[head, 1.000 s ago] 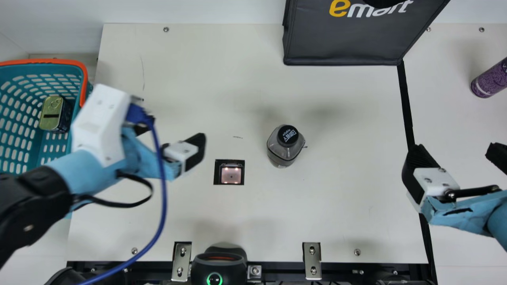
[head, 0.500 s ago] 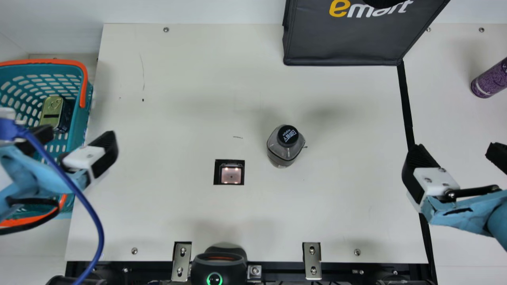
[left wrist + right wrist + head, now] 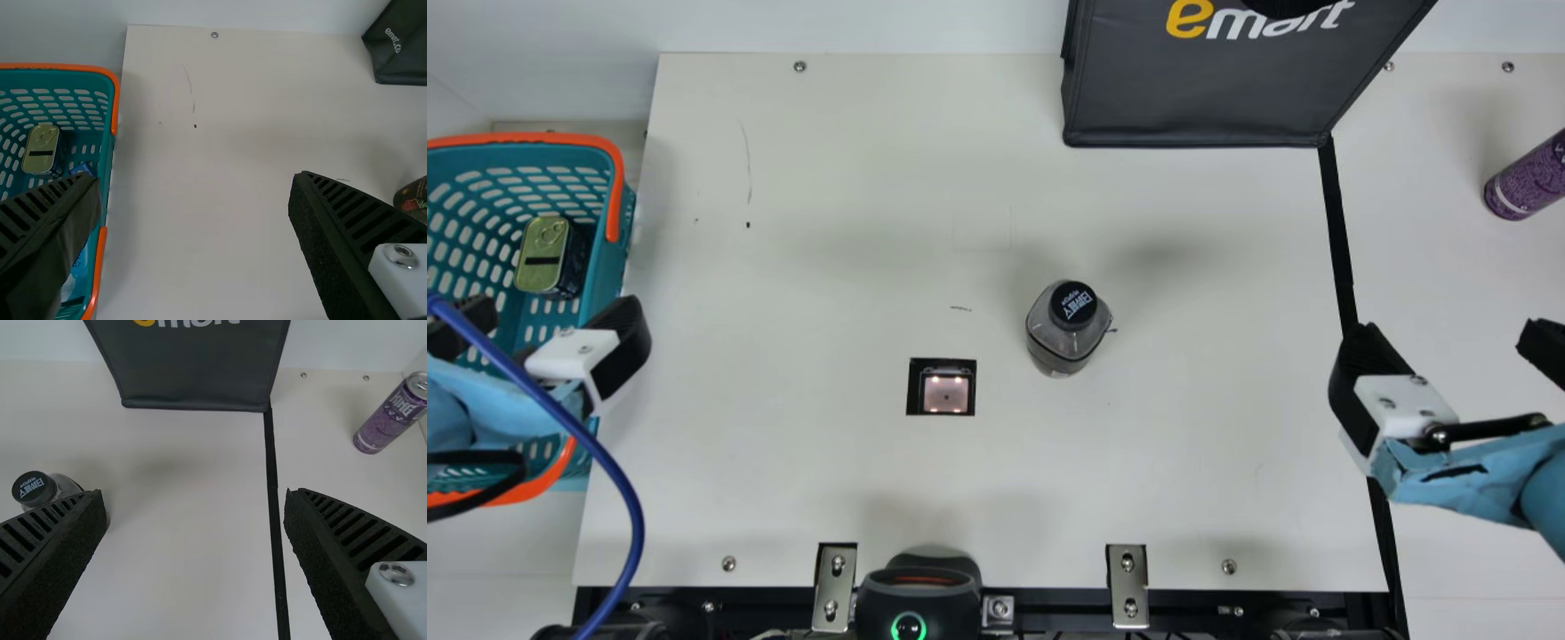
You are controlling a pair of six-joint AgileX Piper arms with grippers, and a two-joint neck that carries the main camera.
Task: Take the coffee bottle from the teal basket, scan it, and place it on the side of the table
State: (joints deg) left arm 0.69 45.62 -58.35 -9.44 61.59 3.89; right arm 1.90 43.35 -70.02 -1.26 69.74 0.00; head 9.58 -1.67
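Coffee bottle [image 3: 1060, 342] stands on the tabletop [image 3: 827, 489], probably hard, slippery and a bit heavy, so its middle seems best to squeeze, with left pincer [image 3: 195, 177] and right pincer [image 3: 193, 493] both wide

You can read "emart" in orange and white on the bag [image 3: 1200, 102], its middle letters partly covered. The white print on the bottle's cap [image 3: 1073, 303] and the can's [image 3: 393, 417] lettering you can't read surely.
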